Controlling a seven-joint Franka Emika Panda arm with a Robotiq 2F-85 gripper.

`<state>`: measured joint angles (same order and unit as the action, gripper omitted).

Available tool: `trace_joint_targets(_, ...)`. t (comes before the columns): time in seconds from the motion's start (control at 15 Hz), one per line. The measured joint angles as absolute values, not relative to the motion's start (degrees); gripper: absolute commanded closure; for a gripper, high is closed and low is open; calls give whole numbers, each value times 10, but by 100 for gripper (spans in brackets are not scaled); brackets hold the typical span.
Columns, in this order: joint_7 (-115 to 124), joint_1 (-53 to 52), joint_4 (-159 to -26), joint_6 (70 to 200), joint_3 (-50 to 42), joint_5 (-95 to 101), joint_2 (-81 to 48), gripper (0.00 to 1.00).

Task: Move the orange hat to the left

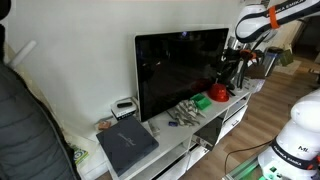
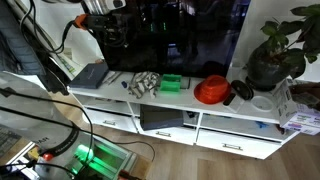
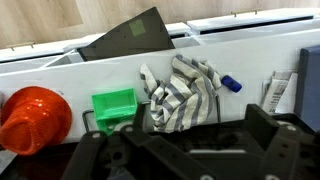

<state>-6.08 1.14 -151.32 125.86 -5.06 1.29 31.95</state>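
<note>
The orange hat [image 1: 218, 93] lies on the white TV cabinet [image 1: 170, 140], in front of the screen's right end. It also shows in the other exterior view [image 2: 211, 91] and at the left edge of the wrist view [image 3: 35, 118]. My gripper [image 1: 232, 66] hangs high up, well to one side of the hat, not touching it. In the wrist view its dark fingers [image 3: 185, 150] are spread wide with nothing between them. A small green object [image 3: 113, 108] sits between the hat and a striped cloth [image 3: 185, 95].
A large black TV [image 1: 180, 70] stands along the back of the cabinet. A dark grey flat pad [image 1: 127, 145] lies at the cabinet's far end. A potted plant [image 2: 272, 50] stands beside the hat. A small blue object [image 3: 230, 84] lies by the cloth.
</note>
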Motion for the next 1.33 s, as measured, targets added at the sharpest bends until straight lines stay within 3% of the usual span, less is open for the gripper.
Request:
trace_joint_targets(0.67, -56, 82, -1536, 1282, -75, 33, 296, 0)
trace_joint_targets(1.33, -101, 196, -1569, 1530, -192, 80, 157, 0)
